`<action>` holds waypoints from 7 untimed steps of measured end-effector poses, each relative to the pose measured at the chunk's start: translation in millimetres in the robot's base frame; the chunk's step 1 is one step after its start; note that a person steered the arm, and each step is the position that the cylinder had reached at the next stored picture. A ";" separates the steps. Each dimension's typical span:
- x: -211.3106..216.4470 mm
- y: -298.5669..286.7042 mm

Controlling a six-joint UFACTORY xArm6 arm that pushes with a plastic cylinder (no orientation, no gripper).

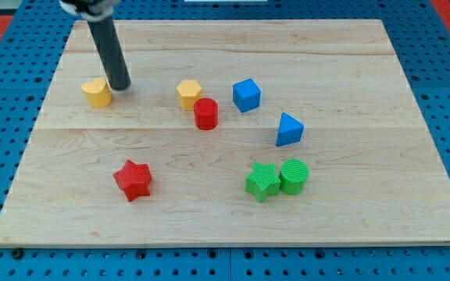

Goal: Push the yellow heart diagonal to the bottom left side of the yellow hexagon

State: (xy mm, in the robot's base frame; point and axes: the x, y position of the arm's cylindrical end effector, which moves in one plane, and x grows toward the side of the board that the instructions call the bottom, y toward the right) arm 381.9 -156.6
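Observation:
The yellow heart (96, 92) lies at the view's upper left on the wooden board (233, 211). The yellow hexagon (188, 94) sits to its right, near the board's middle top, touching the red cylinder (206, 114) at its lower right. My tip (119, 86) rests on the board just right of the yellow heart, touching or nearly touching its right side, between the heart and the hexagon. The dark rod rises from it toward the view's top left.
A blue cube (247, 95) and a blue triangular block (289, 129) lie right of the hexagon. A red star (133, 180) sits at lower left. A green star (262, 182) and green cylinder (294, 176) touch at lower right.

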 end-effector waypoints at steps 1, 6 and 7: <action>24.3 -24.3; -38.7 -73.7; -22.6 -55.0</action>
State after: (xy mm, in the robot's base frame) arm 359.4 -211.5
